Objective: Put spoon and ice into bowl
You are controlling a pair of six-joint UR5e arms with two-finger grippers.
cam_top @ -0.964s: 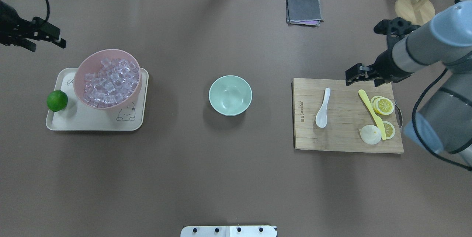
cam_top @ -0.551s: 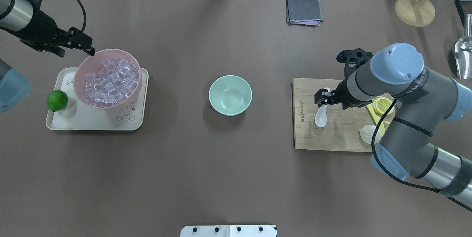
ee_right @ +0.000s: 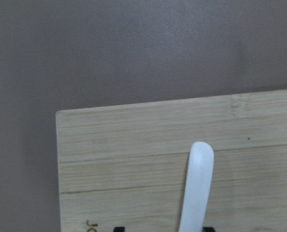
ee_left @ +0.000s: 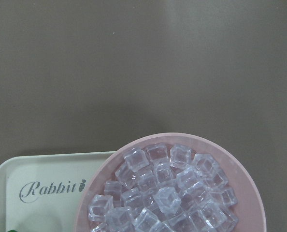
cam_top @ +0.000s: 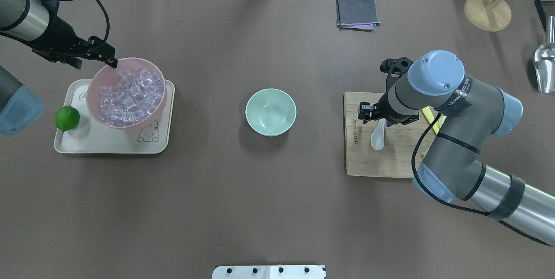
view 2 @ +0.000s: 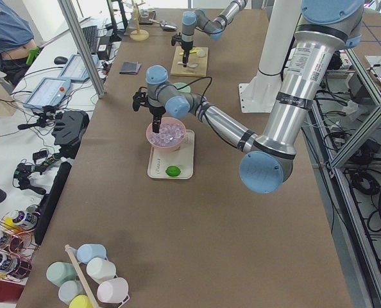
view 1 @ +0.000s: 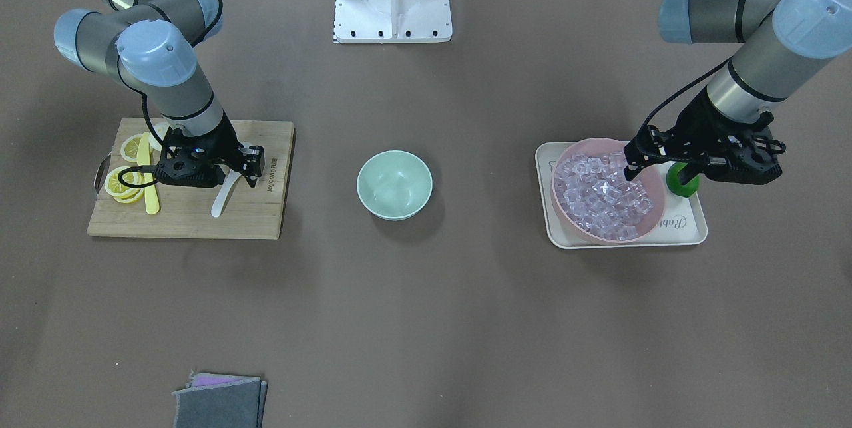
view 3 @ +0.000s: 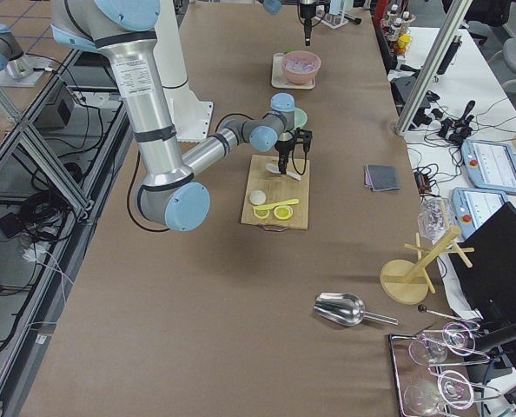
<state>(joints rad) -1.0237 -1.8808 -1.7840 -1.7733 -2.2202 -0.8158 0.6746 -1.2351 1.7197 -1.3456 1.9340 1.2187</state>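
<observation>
A: Writing anywhere?
B: "Rabbit" on the cream tray [ee_left: 18,169]. The cutting board [cam_top: 390,157] label reads "Joyoung".
A: Changes?
B: The right gripper [cam_top: 367,113] has moved over the spoon [cam_top: 378,138] on the board, jaws apart astride its handle. The left gripper [cam_top: 104,57] has reached the pink bowl [cam_top: 93,96] of ice [ee_left: 165,198]; its jaws are wide open. The mint bowl [cam_top: 271,112] sits mid-table.

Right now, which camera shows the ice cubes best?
The left wrist-mounted view. The ice fills its lower half, close up, each cube distinct inside the pink bowl. The overhead and front-facing views show the whole pile, only smaller. In the two side views it is just a tiny pale patch.
</observation>
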